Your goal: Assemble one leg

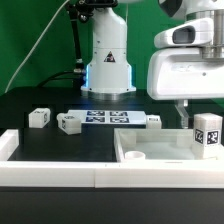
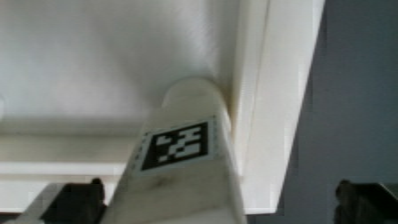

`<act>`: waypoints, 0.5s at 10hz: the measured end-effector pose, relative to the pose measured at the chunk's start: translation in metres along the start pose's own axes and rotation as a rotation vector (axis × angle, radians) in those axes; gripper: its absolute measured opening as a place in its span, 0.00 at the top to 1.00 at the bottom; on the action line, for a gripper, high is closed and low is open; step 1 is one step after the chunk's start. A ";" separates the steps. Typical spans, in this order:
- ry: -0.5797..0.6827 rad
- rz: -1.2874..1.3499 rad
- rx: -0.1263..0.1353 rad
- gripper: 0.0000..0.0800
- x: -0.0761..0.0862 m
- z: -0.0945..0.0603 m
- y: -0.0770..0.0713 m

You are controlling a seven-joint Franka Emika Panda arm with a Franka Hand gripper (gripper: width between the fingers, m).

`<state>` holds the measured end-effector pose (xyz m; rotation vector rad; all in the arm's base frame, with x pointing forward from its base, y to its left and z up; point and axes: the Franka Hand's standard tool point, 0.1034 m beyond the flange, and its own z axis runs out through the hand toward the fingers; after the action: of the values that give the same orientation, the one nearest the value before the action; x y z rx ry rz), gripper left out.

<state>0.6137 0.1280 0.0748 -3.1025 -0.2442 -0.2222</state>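
White leg stands inside rimmed tray.

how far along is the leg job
Done: one leg is picked up and brought to a corner of the tray-shaped part. In hand: the hand holds it upright there; the wrist view shows it against the rim. Left: seating it. Three other legs lie loose on the table.

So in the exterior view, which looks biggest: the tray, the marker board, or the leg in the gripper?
1. The tray looks largest.
2. The marker board comes next, though it lies farther back.
3. The leg in the gripper looks smallest.
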 end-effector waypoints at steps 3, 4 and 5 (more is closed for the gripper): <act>0.000 -0.028 0.000 0.36 0.000 0.000 0.001; 0.000 -0.028 0.000 0.53 0.000 0.000 0.001; 0.000 -0.024 -0.004 0.64 0.000 0.000 0.005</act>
<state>0.6146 0.1232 0.0747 -3.1049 -0.2818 -0.2233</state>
